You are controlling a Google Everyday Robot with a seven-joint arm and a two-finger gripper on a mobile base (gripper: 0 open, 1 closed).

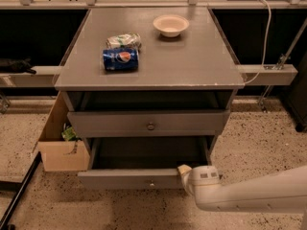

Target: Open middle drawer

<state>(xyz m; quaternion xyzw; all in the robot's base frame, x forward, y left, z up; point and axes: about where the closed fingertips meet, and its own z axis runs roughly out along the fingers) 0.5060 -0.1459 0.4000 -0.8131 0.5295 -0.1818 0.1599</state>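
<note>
One Pepsi can (pixel 120 59) lies on cabinet (pixel 196 63); tool (pixel 184 170) at middle drawer (pixel 124 178).

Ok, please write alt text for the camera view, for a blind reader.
The robot's hand is at the right end of the middle drawer, which stands pulled out of a grey cabinet. On top lie a white bowl, a blue can and a crumpled packet; a cardboard box stands at the left.

Drawer fronts I count: two, top drawer (pixel 120 123) and middle drawer (pixel 124 178)
Worktop (pixel 192 56): one bowl (pixel 171 25) near the back edge, one blue can (pixel 120 59), one crumpled packet (pixel 123 40)
Floor (pixel 268 143): one cardboard box (pixel 60 145)
Hand (pixel 184 170): one, at the middle drawer's right end
</note>
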